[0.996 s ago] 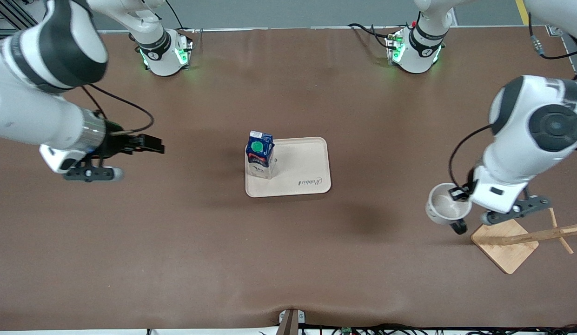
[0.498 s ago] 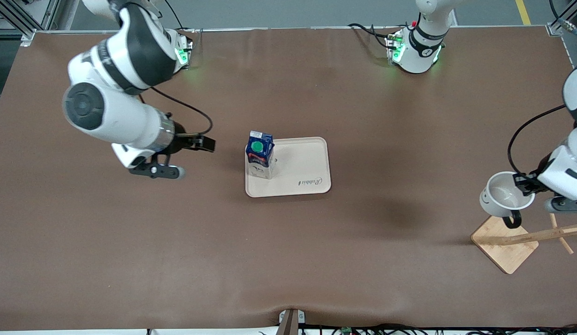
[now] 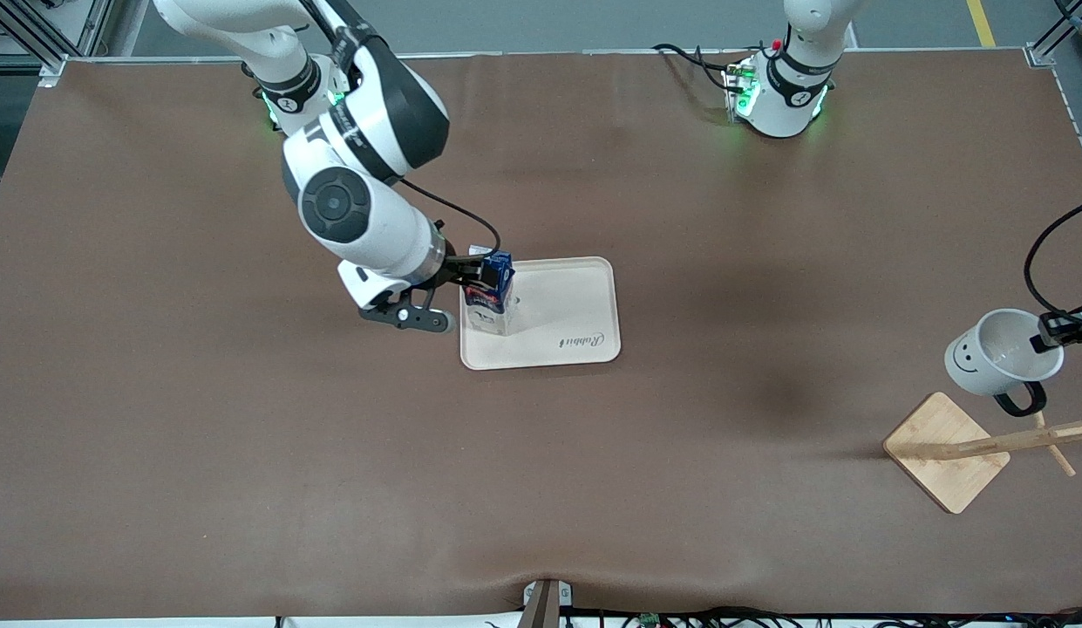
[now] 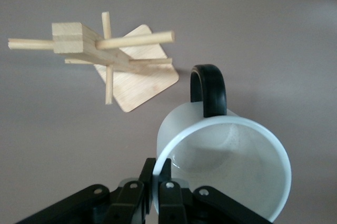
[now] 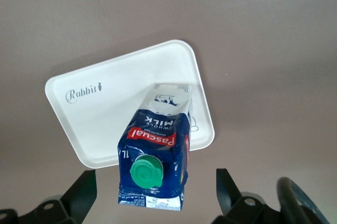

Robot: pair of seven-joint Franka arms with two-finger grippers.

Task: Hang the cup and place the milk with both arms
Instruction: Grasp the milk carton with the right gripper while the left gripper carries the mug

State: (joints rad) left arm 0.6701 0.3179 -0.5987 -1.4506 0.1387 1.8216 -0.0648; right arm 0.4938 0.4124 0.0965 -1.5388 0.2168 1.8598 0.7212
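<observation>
My left pincer (image 4: 157,195) grips the cup (image 3: 998,353) by its rim above the wooden rack (image 3: 985,449); rigid, likely fragile. My right pincer (image 5: 155,195) stands wide astride the milk (image 3: 488,292) on the tray (image 3: 567,327); light, crushable, take its sides.

This is looking like a robotics lab rather than a home or kitchen. Two white jointed arms (image 3: 366,174) are standing bolted to a wide brown-covered surface (image 3: 244,453), their bases (image 3: 780,96) glowing green, with black cables (image 3: 689,54) trailing beside them. Aluminium framing (image 3: 17,30) is showing at the corner, a grey floor with a yellow line (image 3: 979,22) is running past the edge, and more wiring (image 3: 767,617) is lying along the near rim.
</observation>
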